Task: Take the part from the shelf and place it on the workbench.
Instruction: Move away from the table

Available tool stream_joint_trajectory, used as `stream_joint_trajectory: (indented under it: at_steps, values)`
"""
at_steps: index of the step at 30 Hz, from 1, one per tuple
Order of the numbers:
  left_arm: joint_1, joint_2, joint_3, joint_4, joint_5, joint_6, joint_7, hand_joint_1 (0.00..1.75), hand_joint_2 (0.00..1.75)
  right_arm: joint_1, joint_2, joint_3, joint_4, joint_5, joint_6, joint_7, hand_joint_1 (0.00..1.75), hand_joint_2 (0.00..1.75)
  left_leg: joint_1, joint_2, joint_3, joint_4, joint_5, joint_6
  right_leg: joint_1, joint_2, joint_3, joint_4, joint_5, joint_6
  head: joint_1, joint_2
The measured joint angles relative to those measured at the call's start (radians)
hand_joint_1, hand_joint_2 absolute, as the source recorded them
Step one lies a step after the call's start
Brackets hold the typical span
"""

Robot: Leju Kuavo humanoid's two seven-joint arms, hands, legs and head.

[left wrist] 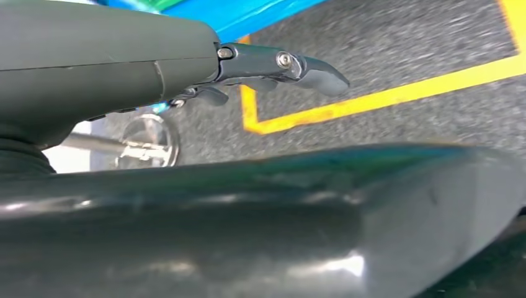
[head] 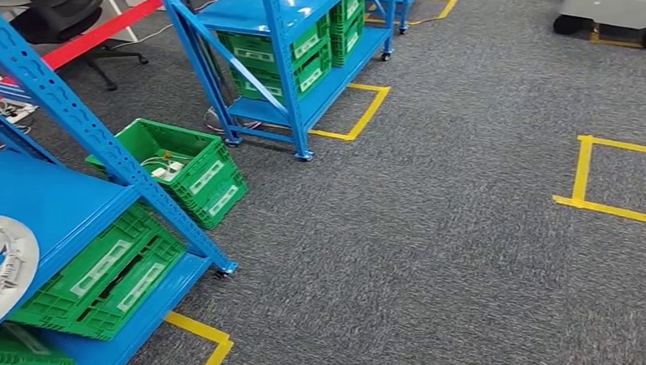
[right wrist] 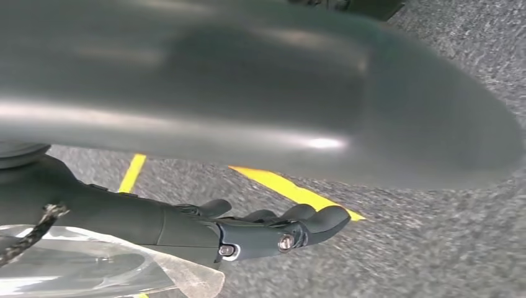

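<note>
Crates point(head: 100, 275) of green plastic sit on the low tier of the near blue shelf point(head: 40, 200), each with a pale label on its side; their insides are hidden under the tier above. Another crate point(head: 22, 363) at the bottom left is cut off by the frame edge. A floor crate point(head: 177, 167) stands on the grey carpet point(head: 435, 227) just beside the shelf post, open at the top, with a few small white pieces and thin wires inside; what they are is too small to tell. More green bins point(head: 295, 58) fill the low tier of the far shelf point(head: 288, 78), contents unseen.

The part point(head: 2, 267), a silver-grey ring-shaped disc, lies on the upper tier of the near shelf, at the left edge of the head view and half cut off there.

The left hand point(left wrist: 267, 68) hangs over carpet and yellow tape point(left wrist: 384, 96), its dark fingers point(left wrist: 319, 74) stretched out loosely with nothing between them. A big dark blurred shape fills the space below the hand in that view. Near the wrist a shiny round thing point(left wrist: 149, 139) shows, too blurred to name.

The right hand point(right wrist: 273, 226) likewise hangs over carpet, fingers point(right wrist: 325, 217) a little curled and apart, holding nothing. A yellow line point(right wrist: 291, 192) runs just past the fingertips. Clear film point(right wrist: 93, 267) lies near the wrist, under the palm side, with a dark cord point(right wrist: 31, 236) across it; whether it touches the hand cannot be told.
</note>
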Motion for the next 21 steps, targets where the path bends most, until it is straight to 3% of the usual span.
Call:
stream_joint_trajectory:
  at_steps: [1, 3, 5, 7, 8, 9, 11, 13, 14, 15, 16, 18, 20, 21]
  values:
    - [0.001, 0.000, 0.000, 0.001, 0.001, 0.000, 0.000, 0.00, 0.00, -0.001, 0.000, 0.000, 0.000, 0.000, 0.000, 0.000, 0.00, 0.00, -0.003, 0.012, 0.032, -0.064, 0.039, 0.007, 0.002, -0.012, 0.004, 0.000, -0.003, 0.000, 0.000, 0.000]
    - [-0.001, 0.002, -0.002, 0.001, 0.004, 0.002, 0.000, 0.00, 0.00, -0.003, 0.000, 0.000, 0.001, 0.000, 0.000, 0.000, 0.00, 0.00, -0.018, 0.071, 0.099, -0.199, 0.090, 0.025, 0.006, -0.035, 0.011, 0.000, -0.011, 0.004, 0.000, 0.000]
    - [-0.007, 0.002, -0.006, 0.001, 0.007, 0.003, 0.000, 0.00, 0.00, -0.003, 0.000, 0.000, 0.002, 0.000, 0.000, -0.001, 0.00, 0.00, -0.031, 0.107, 0.122, -0.254, 0.094, 0.036, 0.010, -0.061, 0.015, -0.001, -0.017, 0.012, -0.001, 0.000]
    - [-0.006, 0.003, -0.008, 0.002, 0.010, 0.005, 0.000, 0.00, 0.00, -0.004, 0.001, 0.001, 0.002, 0.000, 0.000, -0.002, 0.00, 0.00, -0.030, 0.081, 0.123, -0.266, 0.099, 0.040, 0.010, -0.087, 0.022, -0.004, -0.022, 0.021, -0.003, 0.000]
    - [-0.004, 0.003, -0.008, 0.003, 0.010, 0.005, 0.000, 0.00, 0.00, -0.006, 0.001, 0.002, 0.002, 0.000, 0.000, -0.003, 0.00, 0.00, -0.026, 0.066, 0.127, -0.273, 0.103, 0.043, 0.008, -0.076, 0.023, 0.002, -0.030, 0.026, -0.002, 0.000]
    - [-0.004, 0.003, -0.008, 0.004, 0.011, 0.006, 0.000, 0.00, 0.00, -0.007, 0.001, 0.003, 0.002, 0.000, 0.000, -0.004, 0.00, 0.00, -0.022, 0.051, 0.131, -0.280, 0.108, 0.047, 0.007, -0.050, 0.015, 0.025, -0.046, 0.031, 0.000, 0.000]
    - [-0.007, 0.003, -0.011, 0.005, 0.011, 0.006, 0.000, 0.00, 0.00, -0.006, 0.000, 0.003, 0.002, 0.000, 0.000, -0.006, 0.00, 0.00, -0.016, 0.022, 0.134, -0.286, 0.113, 0.053, 0.002, 0.027, -0.034, 0.134, -0.101, 0.039, 0.006, 0.000]
    - [-0.009, 0.001, -0.015, 0.006, 0.014, 0.006, 0.000, 0.00, 0.00, -0.003, -0.001, 0.003, 0.003, -0.001, -0.001, -0.006, 0.00, 0.00, -0.015, -0.011, 0.134, -0.286, 0.113, 0.055, -0.002, 0.060, -0.101, 0.256, -0.141, 0.046, 0.010, 0.000]
    - [-0.009, 0.001, -0.016, 0.007, 0.016, 0.007, 0.000, 0.00, 0.00, -0.001, -0.001, 0.003, 0.003, -0.001, -0.001, -0.007, 0.00, 0.00, -0.014, -0.028, 0.135, -0.285, 0.113, 0.054, -0.004, 0.063, -0.118, 0.276, -0.135, 0.048, 0.010, 0.000]
    - [-0.008, 0.001, -0.017, 0.009, 0.017, 0.007, 0.000, 0.00, 0.00, -0.001, -0.002, 0.003, 0.004, -0.001, -0.001, -0.008, 0.00, 0.00, -0.013, -0.043, 0.137, -0.284, 0.112, 0.053, -0.005, 0.064, -0.115, 0.254, -0.107, 0.051, 0.010, 0.000]
    - [-0.008, 0.002, -0.018, 0.010, 0.019, 0.007, 0.000, 0.00, 0.00, -0.001, -0.002, 0.003, 0.004, -0.001, -0.001, -0.008, 0.00, 0.00, -0.012, -0.058, 0.140, -0.283, 0.110, 0.050, -0.008, 0.070, -0.095, 0.196, -0.065, 0.053, 0.010, 0.000]
    - [-0.010, 0.002, -0.021, 0.012, 0.019, 0.007, 0.000, 0.00, 0.00, -0.002, -0.003, 0.004, 0.005, -0.001, -0.002, -0.009, 0.00, 0.00, -0.009, -0.085, 0.141, -0.275, 0.104, 0.040, -0.016, 0.114, -0.038, 0.062, -0.003, 0.057, 0.012, 0.000]
    - [-0.012, 0.003, -0.023, 0.013, 0.019, 0.008, 0.000, 0.00, 0.00, -0.004, -0.003, 0.004, 0.007, -0.001, -0.002, -0.009, 0.00, 0.00, -0.008, -0.108, 0.134, -0.268, 0.103, 0.027, -0.019, 0.148, -0.008, 0.005, 0.005, 0.051, 0.013, 0.000]
    - [-0.012, 0.003, -0.023, 0.013, 0.020, 0.008, 0.000, 0.00, 0.00, -0.004, -0.003, 0.004, 0.008, -0.001, -0.002, -0.010, 0.00, 0.00, -0.007, -0.119, 0.129, -0.266, 0.105, 0.022, -0.017, 0.146, -0.005, 0.001, 0.004, 0.044, 0.013, 0.000]
